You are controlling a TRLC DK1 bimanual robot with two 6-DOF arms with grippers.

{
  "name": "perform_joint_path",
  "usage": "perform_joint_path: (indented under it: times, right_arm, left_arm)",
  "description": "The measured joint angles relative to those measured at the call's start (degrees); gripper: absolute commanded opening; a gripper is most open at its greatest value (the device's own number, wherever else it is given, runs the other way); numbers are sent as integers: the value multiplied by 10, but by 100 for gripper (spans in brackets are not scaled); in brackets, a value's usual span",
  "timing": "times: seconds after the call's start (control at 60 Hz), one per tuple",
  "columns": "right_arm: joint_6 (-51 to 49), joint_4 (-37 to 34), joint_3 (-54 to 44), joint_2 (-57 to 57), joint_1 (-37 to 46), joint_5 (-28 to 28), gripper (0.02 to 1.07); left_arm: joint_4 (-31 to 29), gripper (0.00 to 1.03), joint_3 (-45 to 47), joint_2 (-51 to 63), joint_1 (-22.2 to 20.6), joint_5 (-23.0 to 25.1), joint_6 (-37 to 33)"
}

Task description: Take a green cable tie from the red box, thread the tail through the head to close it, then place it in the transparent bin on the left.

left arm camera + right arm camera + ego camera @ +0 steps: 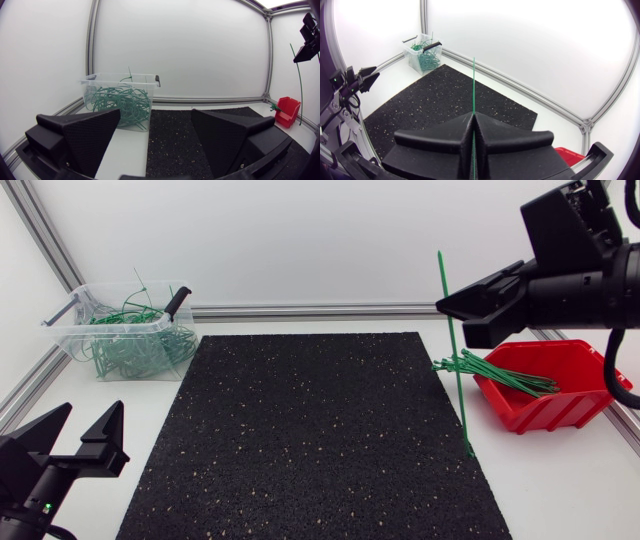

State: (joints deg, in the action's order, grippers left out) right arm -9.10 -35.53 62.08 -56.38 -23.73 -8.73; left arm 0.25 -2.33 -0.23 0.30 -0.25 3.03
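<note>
**Head view:** The right gripper (462, 308) is raised over the right edge of the black mat (310, 440). Its fingers are pressed together on one green cable tie (458, 380). The tie hangs almost upright, with a short end above the fingers and a long end reaching down to the mat's right edge. Whether it touches the mat I cannot tell. The pick looks done, so threading appears to be the step in hand. The red box (560, 412) sits at the right, with loose ties (495, 372) spilling over its left rim just beside the hanging tie. The transparent bin (100, 328) stands far left, well apart.

**Left wrist view:** The left gripper (155, 135) is held above the table at the near left. Its fingers are spread wide with nothing between them. Ahead of it stands the transparent bin (117, 83), holding a tangle of looped ties (117, 102). The held green cable tie (299, 85) shows far off to the right.

**Right wrist view:** The green cable tie (473, 90) runs straight out from the seam of the right gripper (472, 135), clamped from both sides. I judge that the next move needs the right gripper to carry the tie left over the mat, so the tail can be bent round to the head. A thin, springy strip will be hard to aim. The spilled loose ties could snag it.
</note>
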Motion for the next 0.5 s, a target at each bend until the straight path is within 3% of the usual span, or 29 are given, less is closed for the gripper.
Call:
perform_joint_path:
  times: [0.217, 0.35, 0.5]
  right_arm:
    - [127, 55, -15, -23, -46, 1, 8]
    - [202, 100, -22, -40, -78, 57, 8]
    - [260, 131, -22, -87, -112, 82, 8]
  left_arm:
    - [0, 99, 0, 0, 0, 0, 0]
    - [0, 99, 0, 0, 0, 0, 0]
    - [0, 99, 0, 0, 0, 0, 0]
